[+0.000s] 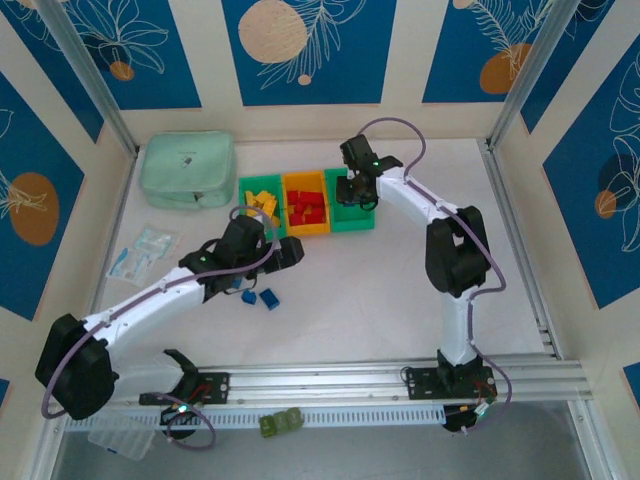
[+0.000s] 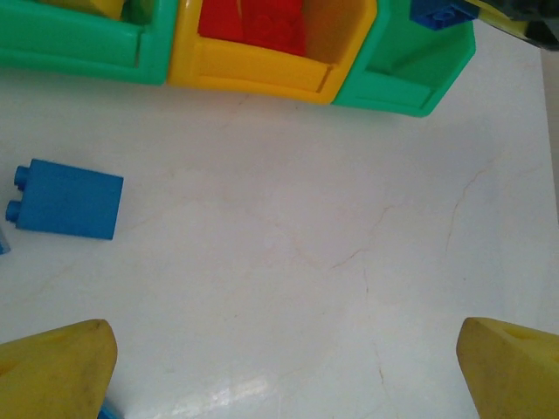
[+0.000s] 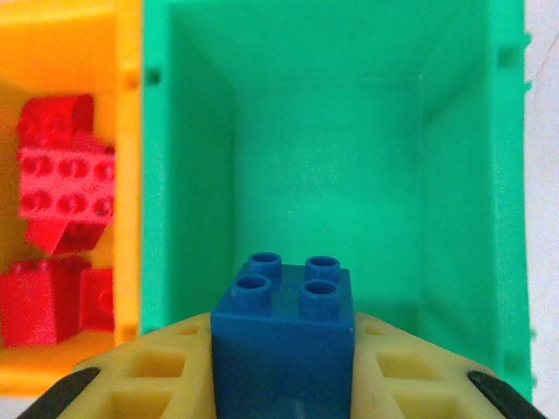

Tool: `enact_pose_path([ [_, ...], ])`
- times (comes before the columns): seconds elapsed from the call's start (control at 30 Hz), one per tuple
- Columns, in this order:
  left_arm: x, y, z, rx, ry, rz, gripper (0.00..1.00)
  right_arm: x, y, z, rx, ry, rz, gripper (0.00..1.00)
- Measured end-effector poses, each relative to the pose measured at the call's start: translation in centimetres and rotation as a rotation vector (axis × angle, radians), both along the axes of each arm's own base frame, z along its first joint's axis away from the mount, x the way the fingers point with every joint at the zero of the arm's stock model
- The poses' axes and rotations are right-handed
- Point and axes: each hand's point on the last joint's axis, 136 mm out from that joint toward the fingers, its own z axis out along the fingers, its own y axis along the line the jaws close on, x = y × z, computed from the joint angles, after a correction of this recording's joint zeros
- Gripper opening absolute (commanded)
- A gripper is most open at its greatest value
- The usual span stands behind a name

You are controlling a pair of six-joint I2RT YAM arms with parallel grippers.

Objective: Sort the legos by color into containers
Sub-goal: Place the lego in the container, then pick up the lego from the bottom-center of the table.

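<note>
Right claw [image 3: 281, 371] grips blue brick [image 3: 284, 323] over right green bin [image 3: 349, 148]; left claw [image 2: 284, 367] spread wide.

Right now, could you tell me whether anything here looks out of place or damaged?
A blue brick lies loose on the tabletop, outside the bins. An olive-green knobbly block sits beyond the front rail, off the tabletop. Hairline cracks run across the tabletop.

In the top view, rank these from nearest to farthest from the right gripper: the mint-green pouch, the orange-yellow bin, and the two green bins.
1. The right green bin, directly below the right gripper.
2. The orange-yellow bin, the middle one, next on the left.
3. The left green bin, at the row's far end.
4. The mint-green pouch, beyond the row, back left.
</note>
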Motion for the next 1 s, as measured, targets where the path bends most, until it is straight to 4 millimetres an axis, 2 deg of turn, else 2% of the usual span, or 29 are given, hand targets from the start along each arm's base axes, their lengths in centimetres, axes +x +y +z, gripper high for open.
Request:
enact_pose_path([
  [0.2,1.0,-0.7,0.9,0.012,-0.029,-0.019,0.99,1.8,-0.5,-0.5,-0.008,0.003,-0.011,0.43],
  [0.33,1.5,-0.9,1.9,0.013,-0.060,-0.025,0.99,1.9,-0.3,0.0,-0.004,-0.007,-0.002,0.48],
  [0.47,1.5,-0.8,1.9,0.021,-0.066,-0.024,0.99,1.1,-0.2,0.8,-0.003,-0.016,0.010,0.52],
  [0.63,1.5,-0.4,2.4,0.027,-0.080,-0.011,0.99,-1.8,-0.3,3.0,0.012,-0.035,0.030,0.55],
  [0.73,1.5,0.1,3.1,0.027,-0.104,-0.002,0.99,-3.9,0.3,4.4,0.026,-0.052,0.059,0.57],
  [0.83,1.3,0.7,3.8,0.031,-0.123,0.012,0.99,-6.2,2.2,4.8,0.032,-0.060,0.116,0.60],
  [1.0,0.6,2.5,3.9,0.061,-0.131,0.043,0.99,-10.8,6.2,3.0,0.019,-0.010,0.246,0.63],
])
